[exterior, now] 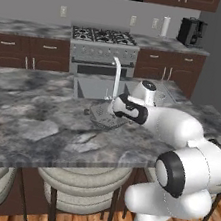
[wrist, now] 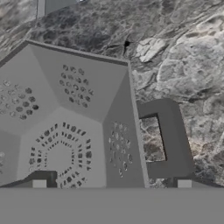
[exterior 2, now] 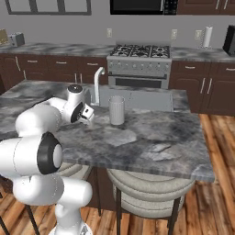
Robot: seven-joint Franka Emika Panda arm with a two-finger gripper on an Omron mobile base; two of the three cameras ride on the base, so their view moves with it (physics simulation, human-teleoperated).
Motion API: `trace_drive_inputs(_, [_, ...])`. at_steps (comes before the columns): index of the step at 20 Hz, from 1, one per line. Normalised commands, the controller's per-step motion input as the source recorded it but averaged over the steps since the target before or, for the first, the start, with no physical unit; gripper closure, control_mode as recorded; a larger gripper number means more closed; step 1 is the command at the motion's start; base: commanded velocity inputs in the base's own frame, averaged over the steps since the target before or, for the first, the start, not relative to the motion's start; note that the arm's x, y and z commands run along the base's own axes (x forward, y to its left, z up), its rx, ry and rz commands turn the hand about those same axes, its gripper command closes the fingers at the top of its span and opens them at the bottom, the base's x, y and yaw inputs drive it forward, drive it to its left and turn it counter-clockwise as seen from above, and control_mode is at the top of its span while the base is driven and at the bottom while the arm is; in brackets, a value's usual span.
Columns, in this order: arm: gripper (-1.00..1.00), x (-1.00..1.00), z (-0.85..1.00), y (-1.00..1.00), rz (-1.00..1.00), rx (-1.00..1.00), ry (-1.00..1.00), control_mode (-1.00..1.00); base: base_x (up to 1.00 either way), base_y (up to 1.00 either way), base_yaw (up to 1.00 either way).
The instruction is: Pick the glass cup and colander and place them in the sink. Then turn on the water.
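The colander (wrist: 65, 127) is a grey faceted bowl with clusters of small holes and a looped side handle (wrist: 168, 135), and it lies on the marbled island counter just in front of the sink (exterior: 93, 87). My gripper (wrist: 111, 183) hovers low over it, open. One fingertip (wrist: 39, 183) is over the bowl's inside and the other is outside beside the handle, so the jaws straddle the wall on the handle's side. In the left base view the hand sits over the colander (exterior: 103, 116). The glass cup (exterior 2: 116, 110) stands upright on the counter near the sink's (exterior 2: 137, 98) front edge, to the right of the hand.
A pale arched faucet (exterior: 115, 75) rises at the sink's near edge, close to my hand. Padded stools (exterior: 77, 191) stand under the counter's near edge. The stove (exterior: 104, 43), a paper towel roll (exterior: 165, 26) and a coffee machine (exterior: 191, 31) line the back counter.
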Motion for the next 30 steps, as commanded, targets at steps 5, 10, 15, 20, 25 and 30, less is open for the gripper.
trace_drive_inputs(5, [-1.0, 0.28, -0.27, 0.15, -0.04, 0.0, 0.01, -1.0, 0.0, 0.0, 0.0])
trace_drive_inputs(10, [1.0, 0.17, -0.31, 0.2, -0.04, 0.0, 0.02, -1.0, 0.0, 0.0, 0.0])
trace_drive_inputs(15, [1.0, 0.01, -0.15, 0.09, -0.06, 0.0, 0.0, -1.0, 0.0, 0.0, 0.0])
trace_drive_inputs(20, [1.0, -0.2, 0.0, -0.04, -0.11, 0.02, 0.0, -1.0, 0.0, 0.0, 0.0])
trace_drive_inputs(25, [1.0, -0.51, 0.15, -0.05, -0.06, 0.06, 0.0, -1.0, 0.0, 0.0, 0.0])
trace_drive_inputs(30, [1.0, -0.3, 0.55, 0.0, -0.01, 0.04, 0.0, -1.0, 0.0, 0.0, 0.0])
